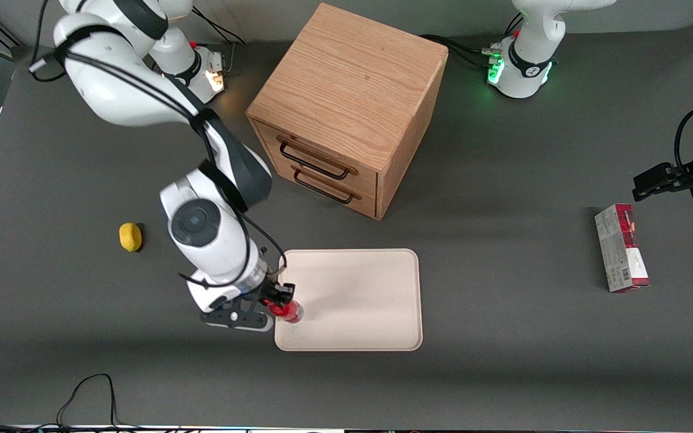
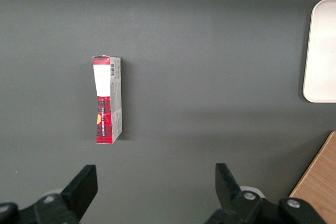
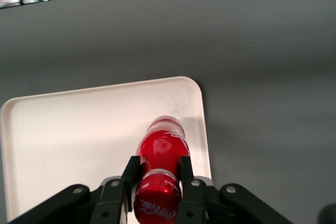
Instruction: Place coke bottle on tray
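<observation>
End effector [image 3: 159,182] gripping glossy coke bottle [image 3: 163,153]

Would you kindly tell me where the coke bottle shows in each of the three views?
Front view: coke bottle held by the gripper over the tray's edge nearest the working arm.
Right wrist view: bottle between the fingers, above the tray.
Left wrist view: absent.
Shared landmark: the tray.

front: high, looks down on grey counter [image 1: 503,361] | wrists: close, downward | all share flat cream rectangular tray [image 1: 370,288]
</observation>
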`<state>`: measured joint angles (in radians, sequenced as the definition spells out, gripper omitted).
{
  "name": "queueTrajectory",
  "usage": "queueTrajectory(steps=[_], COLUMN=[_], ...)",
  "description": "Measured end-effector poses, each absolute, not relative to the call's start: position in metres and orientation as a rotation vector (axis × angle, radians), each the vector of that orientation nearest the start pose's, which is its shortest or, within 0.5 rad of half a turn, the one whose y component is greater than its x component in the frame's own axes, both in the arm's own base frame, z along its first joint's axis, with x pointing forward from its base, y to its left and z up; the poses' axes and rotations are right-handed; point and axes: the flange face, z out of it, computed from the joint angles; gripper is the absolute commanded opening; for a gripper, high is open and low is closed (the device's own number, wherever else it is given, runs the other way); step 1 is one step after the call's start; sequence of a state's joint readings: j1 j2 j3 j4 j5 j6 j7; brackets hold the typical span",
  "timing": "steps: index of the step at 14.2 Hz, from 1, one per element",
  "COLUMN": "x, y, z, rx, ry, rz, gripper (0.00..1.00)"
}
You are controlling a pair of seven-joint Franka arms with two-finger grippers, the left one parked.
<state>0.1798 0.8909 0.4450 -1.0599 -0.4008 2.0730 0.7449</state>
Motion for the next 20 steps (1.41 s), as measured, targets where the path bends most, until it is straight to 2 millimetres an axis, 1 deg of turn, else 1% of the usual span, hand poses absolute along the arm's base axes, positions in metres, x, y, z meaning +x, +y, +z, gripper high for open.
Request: queueTrajectory(steps=[1,2,3,4,5,6,11,13,14,15,16,17,18,19,20], x=[0.715,0.717,0.719,0.719,0.719,0.718,0.714,0.716,0.717,0.717,0.716,0.713,0.706,0.696,0.684], y=[0.334,0.333,0.332,0.331,0.332,0.333,0.341,0.339,0.338,0.334,0.328,0.322,0.315,0.303,0.286], z=[0.328,0.323,0.322,0.323,0.322,0.321,0.308,0.311,0.318,0.332,0.351,0.374,0.399,0.425,0.448], rx=[-3.027,-3.021,-3.02,-3.021,-3.02,-3.021,-3.021,-3.014,-3.013,-3.02,-3.032,-3.043,-3.052,-3.059,-3.069], ry=[0.221,0.223,0.226,0.227,0.225,0.222,0.197,0.198,0.201,0.21,0.225,0.229,0.21,0.179,0.138], rz=[-0.272,-0.281,-0.29,-0.294,-0.296,-0.296,-0.329,-0.346,-0.361,-0.372,-0.371,-0.355,-0.328,-0.298,-0.261], gripper=[0.0,0.0,0.0,0.28,0.81,1.0,1.0,1.0,1.0,1.0,1.0,1.0,1.0,1.0,1.0])
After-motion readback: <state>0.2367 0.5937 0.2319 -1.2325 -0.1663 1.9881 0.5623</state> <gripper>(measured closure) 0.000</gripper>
